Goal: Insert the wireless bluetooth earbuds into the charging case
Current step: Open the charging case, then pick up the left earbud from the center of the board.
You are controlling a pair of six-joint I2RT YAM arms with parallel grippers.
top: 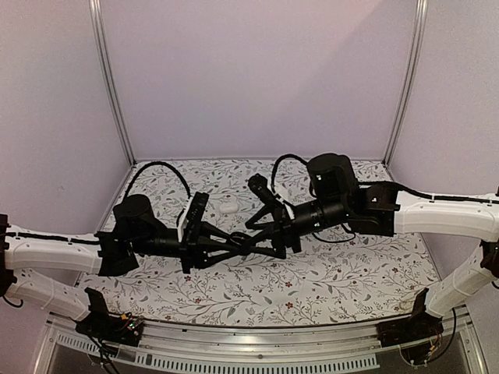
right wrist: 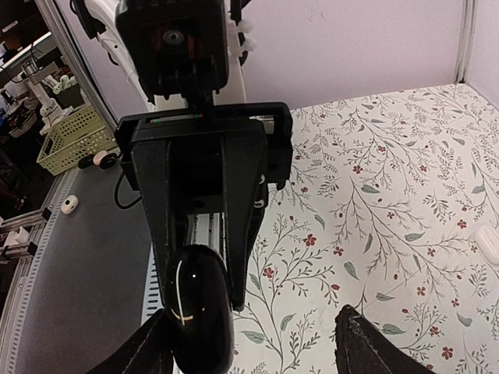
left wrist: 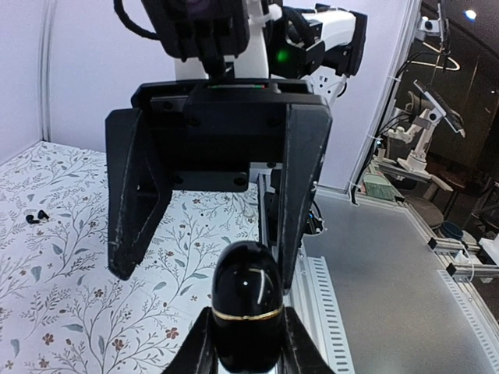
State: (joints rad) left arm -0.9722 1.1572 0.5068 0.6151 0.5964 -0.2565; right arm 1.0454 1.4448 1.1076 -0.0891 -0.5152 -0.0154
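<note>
Left tool grips the black case, away from table edges; right tool gapes.

A robotics lab: the floral-covered desk sits inside a booth of plain pale walls and aluminium posts. Beyond it, another robot arm stands on a bench, and there is a yellow-green basket.

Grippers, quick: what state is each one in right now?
Left gripper: closed on the black case.
Right gripper: open, holding nothing.
</note>
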